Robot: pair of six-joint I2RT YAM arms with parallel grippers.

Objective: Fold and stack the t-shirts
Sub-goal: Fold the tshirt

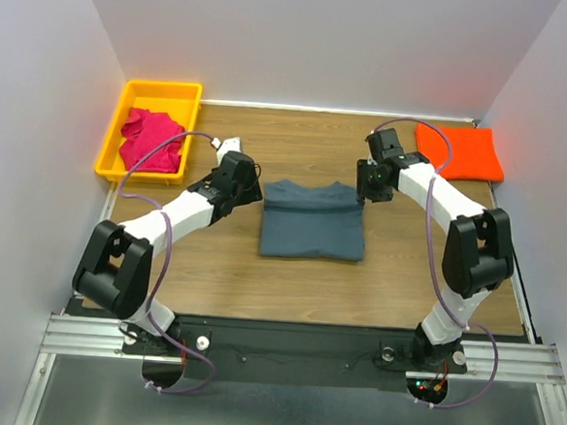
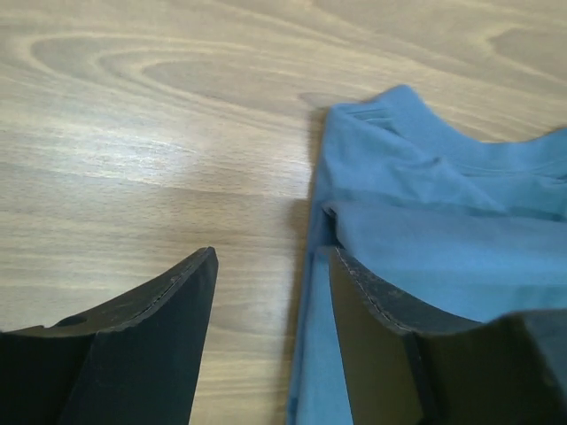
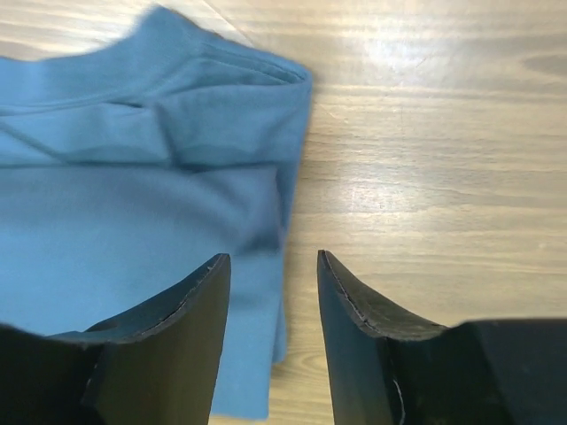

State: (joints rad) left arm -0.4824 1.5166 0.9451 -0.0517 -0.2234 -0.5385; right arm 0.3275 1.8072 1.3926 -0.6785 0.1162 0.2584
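Left hand [image 2: 270, 257] is partly open w/ nothing pinched; its inner finger hangs over the left edge of the grey-blue t-shirt [image 1: 312, 219]. Right hand [image 3: 270, 257] is the same at the right edge: jaws apart, empty. The shirt lies folded on the surface [image 1: 211, 276] btw. both hands, a bit longer left-to-right, collar side far. Orange t-shirt [image 1: 460, 152] lies folded at the far right, nearer the right arm, so probably the stack goes there. Magenta t-shirt [image 1: 150, 140] waits in the yellow bin [image 1: 161, 87], far left.
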